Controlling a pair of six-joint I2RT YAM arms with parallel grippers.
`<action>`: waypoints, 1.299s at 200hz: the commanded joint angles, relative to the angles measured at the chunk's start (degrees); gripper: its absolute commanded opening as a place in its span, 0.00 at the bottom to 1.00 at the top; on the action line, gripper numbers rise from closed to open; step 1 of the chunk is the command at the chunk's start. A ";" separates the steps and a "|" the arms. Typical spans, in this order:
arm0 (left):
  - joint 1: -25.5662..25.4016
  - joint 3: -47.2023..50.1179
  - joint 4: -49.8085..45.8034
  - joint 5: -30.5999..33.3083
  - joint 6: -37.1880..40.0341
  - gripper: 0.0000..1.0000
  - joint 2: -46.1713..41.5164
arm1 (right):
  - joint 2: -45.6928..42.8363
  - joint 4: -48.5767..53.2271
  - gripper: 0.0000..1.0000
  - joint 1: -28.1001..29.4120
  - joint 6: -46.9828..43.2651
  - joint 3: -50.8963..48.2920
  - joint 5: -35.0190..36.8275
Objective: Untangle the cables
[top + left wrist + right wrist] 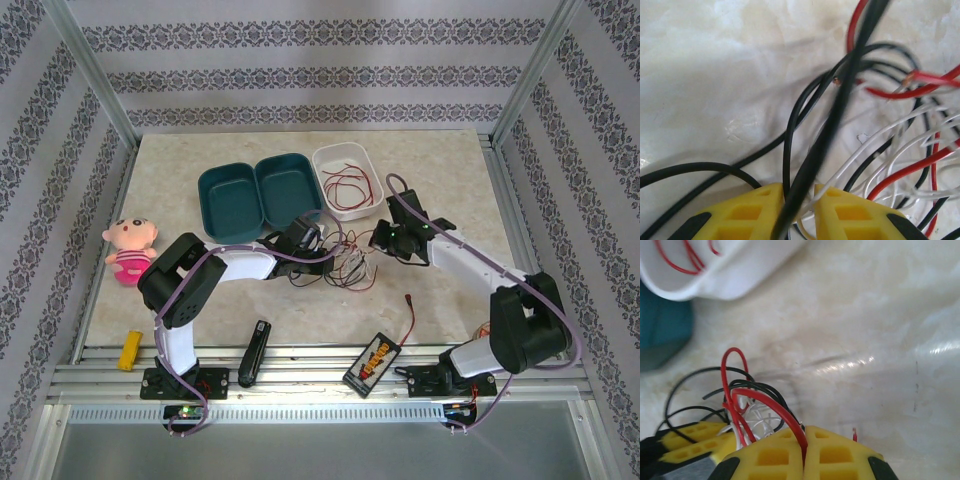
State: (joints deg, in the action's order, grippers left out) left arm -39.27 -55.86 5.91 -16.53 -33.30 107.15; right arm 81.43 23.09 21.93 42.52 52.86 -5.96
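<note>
The cables lie in one tangle (348, 264) at mid-table: thin red, black and white wires looped through each other. My left gripper (322, 250) reaches in from the left. In the left wrist view its yellow fingers (755, 210) stand close together on a black cable (815, 150), with a white strand (850, 160) beside it in the gap. My right gripper (380, 240) comes in from the right. Its jaws (804, 432) are shut on a red cable (765, 407) that arches up from the black (700, 374) and white (760, 422) loops.
A white tray (322, 160) behind the tangle holds more red wire (345, 186). Two teal tubs (232, 200) stand left of it. A pink doll (130, 248) sits far left. Along the front edge lie a yellow piece (130, 350), a black bar (254, 352) and a black-and-yellow box (372, 362).
</note>
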 commanded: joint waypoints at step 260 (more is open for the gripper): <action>0.68 1.62 -4.40 -1.27 -0.71 0.06 1.89 | -19.09 15.40 0.00 4.61 -17.78 15.18 24.36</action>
State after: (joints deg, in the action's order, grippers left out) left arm -39.27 -55.86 5.80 -17.58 -33.50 107.31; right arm 64.95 37.78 26.15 26.87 64.93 13.47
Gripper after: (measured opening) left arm 0.075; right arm 0.041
